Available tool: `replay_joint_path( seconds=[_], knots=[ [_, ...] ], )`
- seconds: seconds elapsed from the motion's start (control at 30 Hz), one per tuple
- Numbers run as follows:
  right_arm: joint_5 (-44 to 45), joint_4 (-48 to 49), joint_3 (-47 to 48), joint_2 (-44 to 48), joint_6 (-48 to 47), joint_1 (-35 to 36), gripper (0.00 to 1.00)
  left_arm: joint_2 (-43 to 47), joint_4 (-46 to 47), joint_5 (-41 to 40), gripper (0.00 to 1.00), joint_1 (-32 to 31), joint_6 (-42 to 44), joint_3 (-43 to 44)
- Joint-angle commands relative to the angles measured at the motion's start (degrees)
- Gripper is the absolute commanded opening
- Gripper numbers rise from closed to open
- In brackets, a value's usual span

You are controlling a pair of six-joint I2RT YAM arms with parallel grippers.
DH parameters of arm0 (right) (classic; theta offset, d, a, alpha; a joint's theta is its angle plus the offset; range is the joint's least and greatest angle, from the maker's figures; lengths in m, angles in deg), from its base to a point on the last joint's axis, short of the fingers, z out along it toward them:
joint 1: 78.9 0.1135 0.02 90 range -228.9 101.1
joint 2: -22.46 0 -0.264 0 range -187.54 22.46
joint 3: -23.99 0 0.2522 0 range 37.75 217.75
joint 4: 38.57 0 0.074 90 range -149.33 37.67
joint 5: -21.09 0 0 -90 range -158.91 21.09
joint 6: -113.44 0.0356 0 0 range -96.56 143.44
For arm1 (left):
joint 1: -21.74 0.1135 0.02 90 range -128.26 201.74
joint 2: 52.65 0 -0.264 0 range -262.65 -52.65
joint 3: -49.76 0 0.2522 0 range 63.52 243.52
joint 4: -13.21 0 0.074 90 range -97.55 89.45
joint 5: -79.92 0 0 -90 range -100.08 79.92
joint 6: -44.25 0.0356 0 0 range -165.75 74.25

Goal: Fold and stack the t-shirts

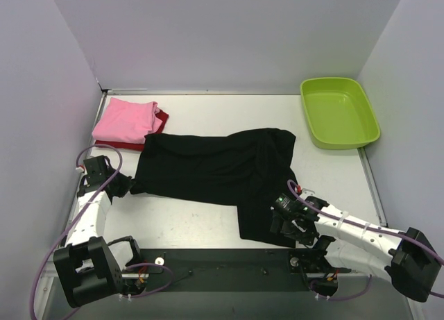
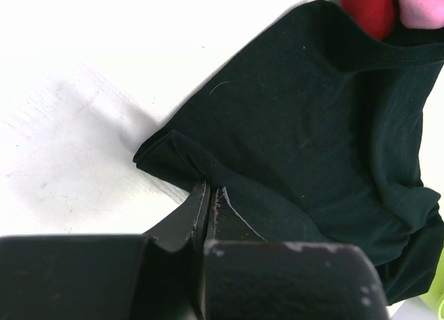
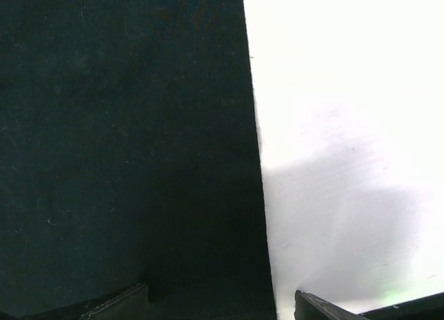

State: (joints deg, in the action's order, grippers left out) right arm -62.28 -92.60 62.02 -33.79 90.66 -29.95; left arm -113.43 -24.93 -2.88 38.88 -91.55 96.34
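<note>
The black t-shirt (image 1: pixel 215 171) lies spread across the table middle, one part hanging toward the near edge. A folded pink shirt (image 1: pixel 125 120) rests on a dark red shirt (image 1: pixel 161 119) at the back left. My left gripper (image 1: pixel 127 187) is shut on the black shirt's left corner (image 2: pixel 173 153); the red shirt (image 2: pixel 368 7) and the pink shirt (image 2: pixel 423 4) show at the top right of the left wrist view. My right gripper (image 1: pixel 279 218) is open over the black shirt's near right edge (image 3: pixel 257 195), one finger above cloth, the other above bare table.
A lime-green plastic tub (image 1: pixel 338 112) stands at the back right. Grey walls close in the table on three sides. A dark rail (image 1: pixel 229 268) runs along the near edge between the arm bases.
</note>
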Motion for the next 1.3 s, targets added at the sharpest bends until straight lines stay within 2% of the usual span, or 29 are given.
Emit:
replay_joint_path(
  seconds=[0.0, 0.1, 0.2, 0.23, 0.3, 0.33, 0.4, 0.53, 0.57, 0.7, 0.87, 1.0, 1.07, 1.17, 1.27],
  knots=[
    [1.2, -1.7, -1.7, 0.1, 3.0, 1.1, 0.83, 1.2, 2.4, 0.3, 0.00, 0.7, 0.9, 1.7],
    [1.0, -0.2, -1.9, -1.7, 3.2, 1.1, 0.77, 1.4, 2.1, 0.2, 0.00, 0.7, 1.2, 1.6],
    [0.1, 1.8, -1.9, -3.2, 3.2, 1.1, 0.58, 1.4, 1.8, 0.0, 0.00, 0.7, 1.3, 1.6],
    [0.0, 2.0, -1.9, -3.4, 3.2, 1.1, 0.46, 1.4, 1.6, 0.0, 0.00, 0.7, 1.3, 1.7],
    [0.0, 2.5, -1.8, -4.0, 3.3, 1.2, 0.33, 1.4, 1.6, -0.3, 0.00, 0.7, 1.6, 1.9],
    [0.2, 2.5, -1.7, -4.0, 3.3, 1.3, 0.19, 1.5, 1.4, -0.4, 0.00, 0.7, 1.7, 2.0],
    [0.4, 2.4, -1.4, -4.5, 3.3, 1.2, 0.00, 1.5, 1.3, -0.4, 0.00, 0.7, 1.8, 2.0],
    [1.9, 1.0, 0.6, -4.2, 2.7, 1.8, 0.00, 2.0, 0.7, 0.3, 0.00, 0.7, 2.3, 2.4],
    [4.9, -1.2, 2.1, -3.9, 2.2, 2.5, 0.00, 2.2, 0.7, 0.9, 0.00, 0.7, 2.6, 2.7],
    [16.1, -6.7, 12.8, 0.1, -2.7, 4.7, 0.00, 7.4, 0.7, 4.9, 0.00, 0.7, 4.4, 5.1],
    [28.1, -7.5, 33.9, 2.4, -18.9, 6.0, 0.00, 9.3, -1.5, 12.0, 0.00, 0.4, 6.7, 13.3],
    [33.6, -0.4, 45.1, 2.0, -38.9, 6.2, 0.00, 10.5, 8.2, 20.8, 0.00, 0.4, 1.7, 14.7],
    [35.6, 5.5, 50.4, 1.8, -44.6, 6.1, 0.00, 10.5, 11.2, 22.7, 0.00, 0.4, 0.0, 17.2],
    [34.1, 14.2, 54.6, 1.3, -52.9, 5.1, 0.00, 8.7, 12.3, 26.5, 0.00, 0.4, -1.6, 26.7],
    [29.8, 16.6, 63.9, -1.7, -57.6, 3.9, 0.00, 6.3, 13.7, 30.1, 0.00, 0.4, -4.1, 36.2]
  ],
)
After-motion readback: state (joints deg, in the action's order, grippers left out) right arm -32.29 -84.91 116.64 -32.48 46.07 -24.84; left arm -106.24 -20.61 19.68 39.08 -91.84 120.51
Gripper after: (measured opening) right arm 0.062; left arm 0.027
